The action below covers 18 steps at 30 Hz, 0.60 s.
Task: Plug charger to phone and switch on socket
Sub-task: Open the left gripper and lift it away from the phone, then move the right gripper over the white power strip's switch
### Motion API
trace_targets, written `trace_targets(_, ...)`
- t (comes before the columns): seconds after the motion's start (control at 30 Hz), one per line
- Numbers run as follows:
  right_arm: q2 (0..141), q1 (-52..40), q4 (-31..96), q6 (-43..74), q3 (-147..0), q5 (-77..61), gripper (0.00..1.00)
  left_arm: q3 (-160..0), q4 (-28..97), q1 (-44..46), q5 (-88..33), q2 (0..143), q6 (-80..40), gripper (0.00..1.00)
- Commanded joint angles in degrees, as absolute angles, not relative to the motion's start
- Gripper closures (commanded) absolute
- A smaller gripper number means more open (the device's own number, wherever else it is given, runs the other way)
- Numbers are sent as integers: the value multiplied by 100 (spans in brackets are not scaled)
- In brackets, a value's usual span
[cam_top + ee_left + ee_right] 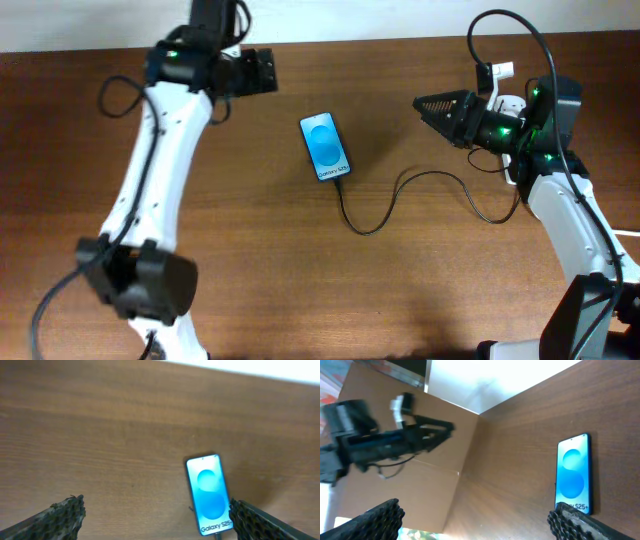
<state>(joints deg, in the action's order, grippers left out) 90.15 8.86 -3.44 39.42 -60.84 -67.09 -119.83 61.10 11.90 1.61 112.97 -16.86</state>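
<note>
"What's the left pincer doing?"

"The left gripper (262,72) hangs over the far left part of the table (250,270). Its fingers (60,516) are spread wide, with nothing between them."

"And the phone?"

"The phone (325,147) lies flat just right of that gripper, near the middle. The blue screen faces up and the Galaxy lettering is at the near end."

"The charger?"

"The charger (372,229) meets the phone's near end, loops toward me, then snakes right under the other arm. I can't tell if the tip is fully seated."

"And the right side?"

"The right gripper (420,102) is turned on its side, pointing at the phone but well apart from it. Its fingers (382,514) are wide apart and empty. The socket (511,103) is mostly hidden beneath that arm, with only a bit of white showing."
</note>
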Motion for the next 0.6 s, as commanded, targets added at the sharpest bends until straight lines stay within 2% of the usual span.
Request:
trace_targets(0.0,8814,906,-379,3771,-6108,-6571,2,-12049,6141,823,-449,10527,-1614,1)
trace_targets(0.17,8672,899,-161,3662,-6108,-6351,2,-12049,6171,499,-720,10224,-1616,1)
trace_targets(0.27,8532,897,582,3205,-6125,-5699,2,-12049,6184,432,-731,10215,-1616,1)
trace_targets(0.47,8401,897,3059,1863,-6906,-4128,2,-12049,6184,432,-729,10217,-1619,1)
trace_targets(0.57,8344,897,4300,1433,-7769,-3205,2,-12049,6265,434,-729,10217,-1616,1)
